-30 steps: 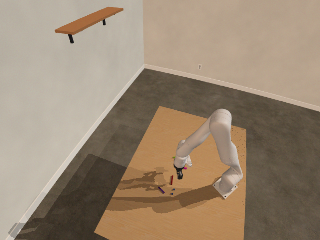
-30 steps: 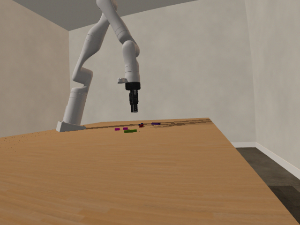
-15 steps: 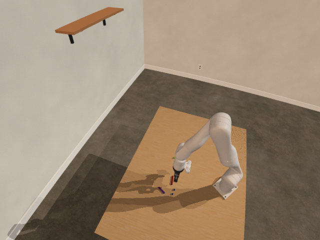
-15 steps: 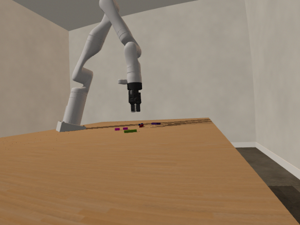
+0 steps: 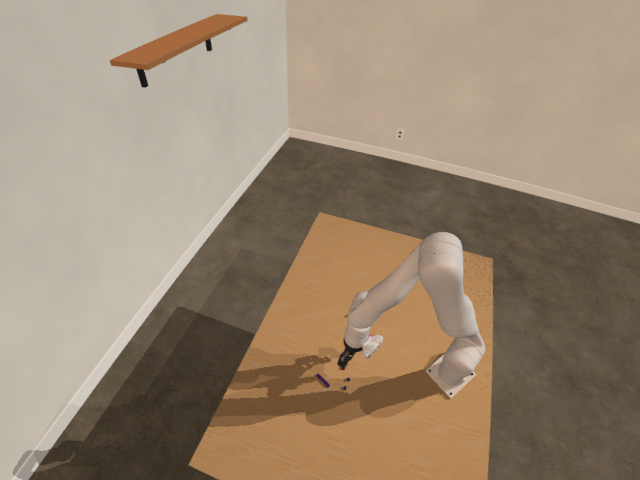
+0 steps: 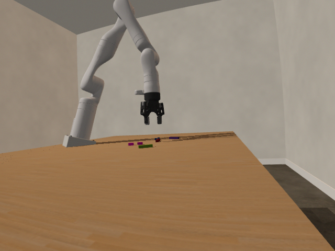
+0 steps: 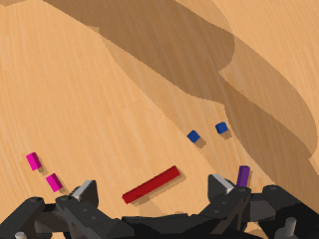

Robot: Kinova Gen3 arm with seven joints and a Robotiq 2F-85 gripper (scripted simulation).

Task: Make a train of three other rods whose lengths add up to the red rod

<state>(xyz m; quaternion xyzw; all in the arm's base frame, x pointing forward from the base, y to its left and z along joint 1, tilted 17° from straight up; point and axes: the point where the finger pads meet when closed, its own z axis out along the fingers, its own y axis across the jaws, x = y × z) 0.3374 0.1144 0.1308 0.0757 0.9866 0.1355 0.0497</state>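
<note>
My gripper (image 5: pixel 341 367) (image 6: pixel 153 123) (image 7: pixel 153 190) is open and empty, high above the table. The red rod (image 6: pixel 157 139) (image 7: pixel 152 184) lies flat on the table, between the fingertips as the wrist view looks down. Two small blue rods (image 7: pixel 193 136) (image 7: pixel 221 127) lie apart from each other; they also show in the top view (image 5: pixel 344 388) (image 5: pixel 348 379). Two magenta rods (image 7: pixel 34 161) (image 7: pixel 54 182) (image 6: pixel 131 144) (image 6: pixel 140 143) lie a short gap apart. The lime rod (image 6: pixel 145 146) lies nearest the exterior camera. The purple rod (image 5: pixel 323 380) (image 6: pixel 174 137) (image 7: pixel 243 176) is partly hidden by a finger in the wrist view.
The wooden table (image 5: pixel 413 444) (image 6: pixel 162 194) carries all the rods. The arm's base (image 5: pixel 450 377) (image 6: pixel 78 141) stands on it. Shadows of the arm fall across the blue and purple rods' side. A wall shelf (image 5: pixel 180 40) is far off.
</note>
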